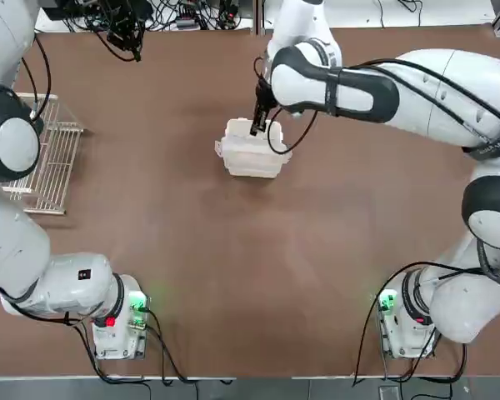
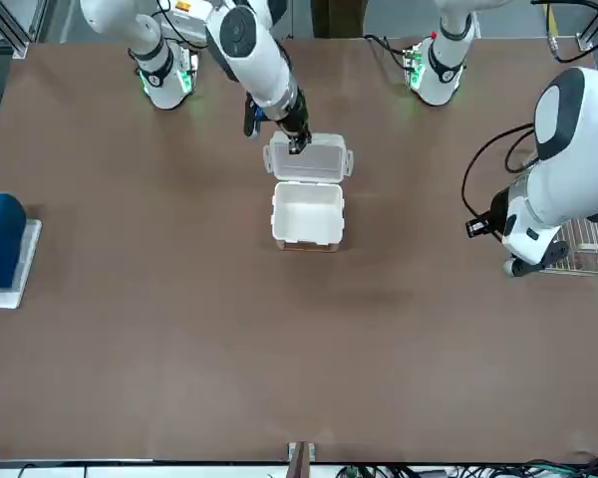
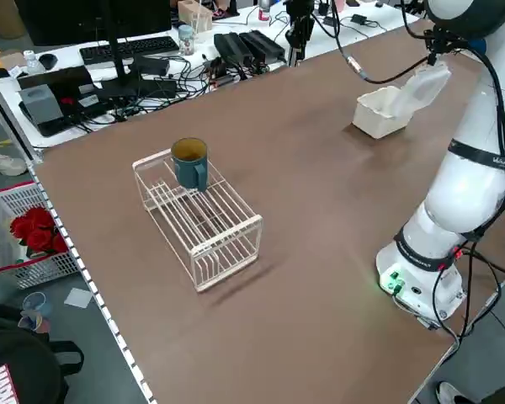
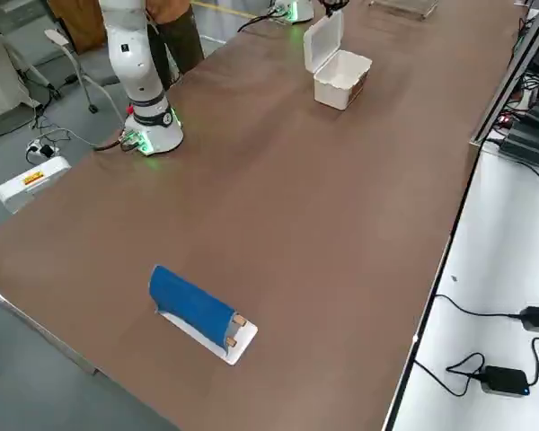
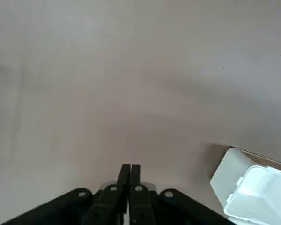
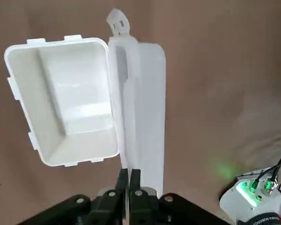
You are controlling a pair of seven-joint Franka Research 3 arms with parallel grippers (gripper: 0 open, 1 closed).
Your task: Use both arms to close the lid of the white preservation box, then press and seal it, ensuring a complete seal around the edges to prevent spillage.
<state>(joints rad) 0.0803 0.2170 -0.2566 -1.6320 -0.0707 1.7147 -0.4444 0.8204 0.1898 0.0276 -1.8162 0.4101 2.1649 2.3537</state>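
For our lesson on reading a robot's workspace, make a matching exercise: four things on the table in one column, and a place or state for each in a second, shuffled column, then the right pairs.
Things:
1. White translucent plastic lid
2. Teal ceramic mug
3. Blue padded block on a white base
4. Left gripper

Places or states:
A. Sitting on top of the white wire rack
B. Jaws shut, above bare table, holding nothing
C. Standing open, hinged to the white plastic box
D. Alone near the table's edge, far from the box

Pairs: 1-C, 2-A, 3-D, 4-B
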